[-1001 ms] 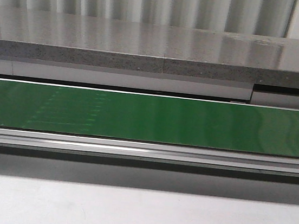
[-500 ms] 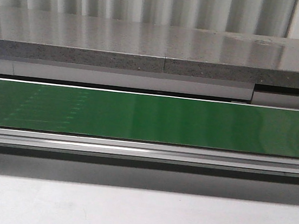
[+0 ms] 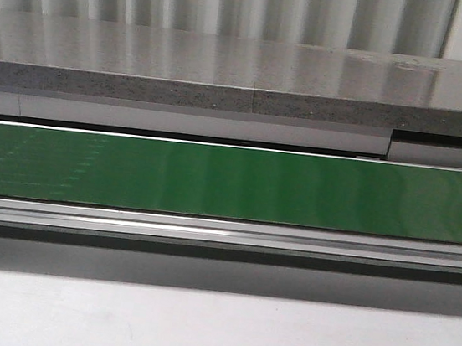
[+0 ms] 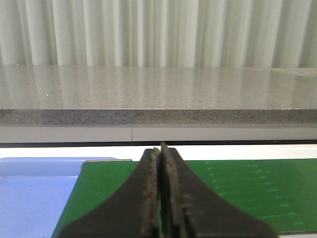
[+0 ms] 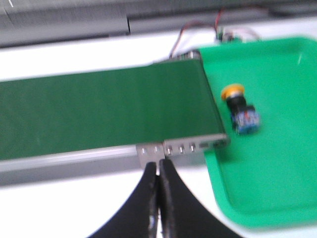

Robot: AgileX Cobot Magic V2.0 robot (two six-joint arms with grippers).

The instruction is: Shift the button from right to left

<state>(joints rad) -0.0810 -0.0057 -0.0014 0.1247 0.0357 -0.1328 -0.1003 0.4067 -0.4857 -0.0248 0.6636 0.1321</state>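
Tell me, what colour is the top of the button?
Yellow-orange. The button shows only in the right wrist view.

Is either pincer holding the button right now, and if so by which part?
No. Both pincers, left and right, are shut on nothing; the button lies on its side in the green tray.

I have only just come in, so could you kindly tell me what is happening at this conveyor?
Nothing is being handled yet. The small push-button with the yellow cap and blue-grey block lies on its side in the bright green plastic tray beside the end of the dark green conveyor belt. The right gripper is shut and empty, short of the belt's end. The left gripper is also shut and empty, over the belt near a blue tray.
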